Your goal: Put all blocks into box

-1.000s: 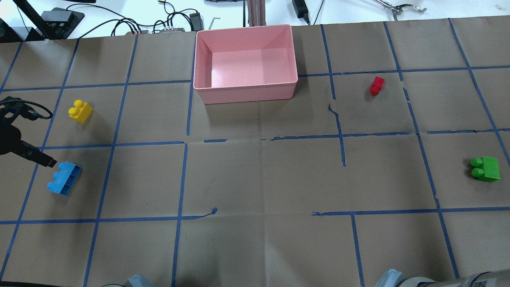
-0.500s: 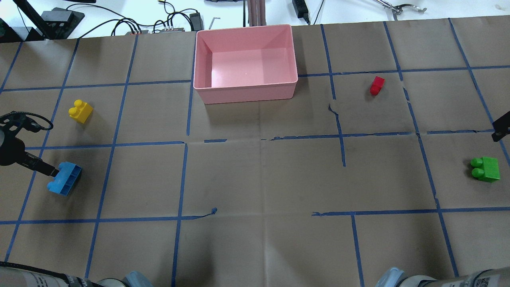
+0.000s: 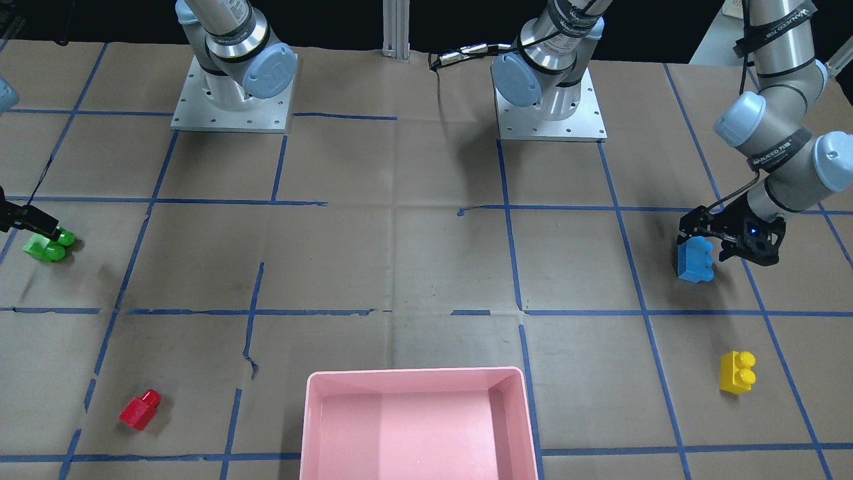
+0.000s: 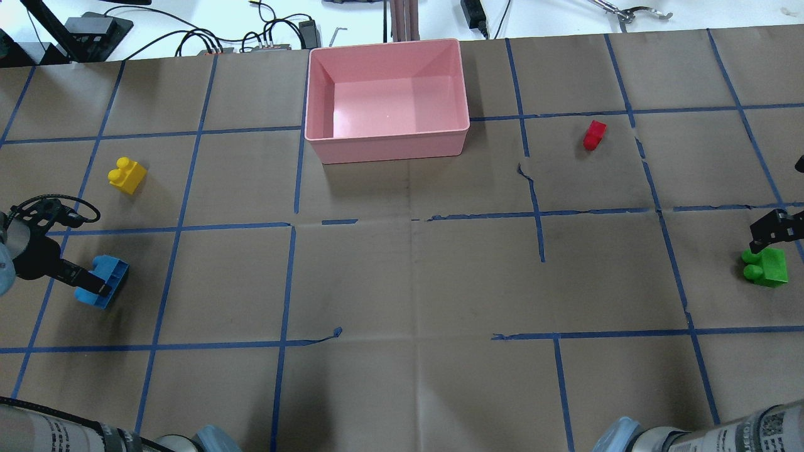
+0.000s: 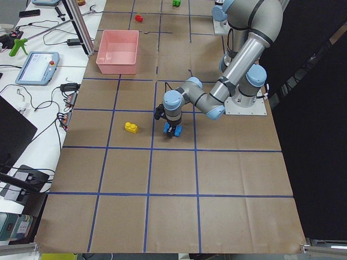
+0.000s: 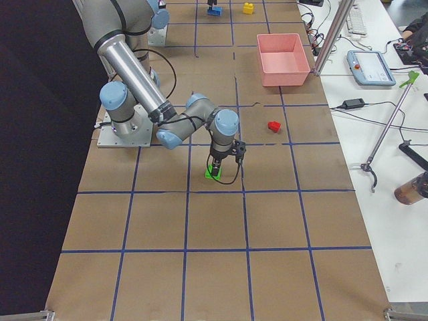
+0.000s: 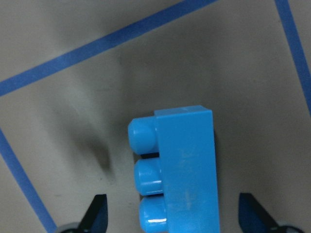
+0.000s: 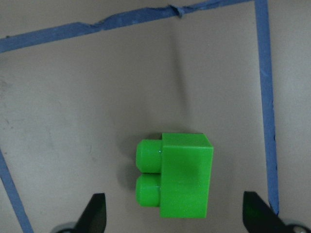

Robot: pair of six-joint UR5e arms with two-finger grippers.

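We see our left gripper with its jaws spread wide, one fingertip on each side of the blue block and a clear gap of paper between each tip and the plastic, so nothing is held. That block lies on its side on the brown paper, its three studs pointing sideways. The yellow block stands near this gripper, a little farther out from our base, studs pointing sideways. Our right gripper is likewise spread wide, hanging over the green block, which lies on its side between the two fingertips without touching either. The red block lies on its side well apart from this gripper, out toward the far side of the table. The pink box sits at the table's far edge, well apart from both grippers and roughly between them, with no block inside it. Blue tape lines cross the paper around everything.
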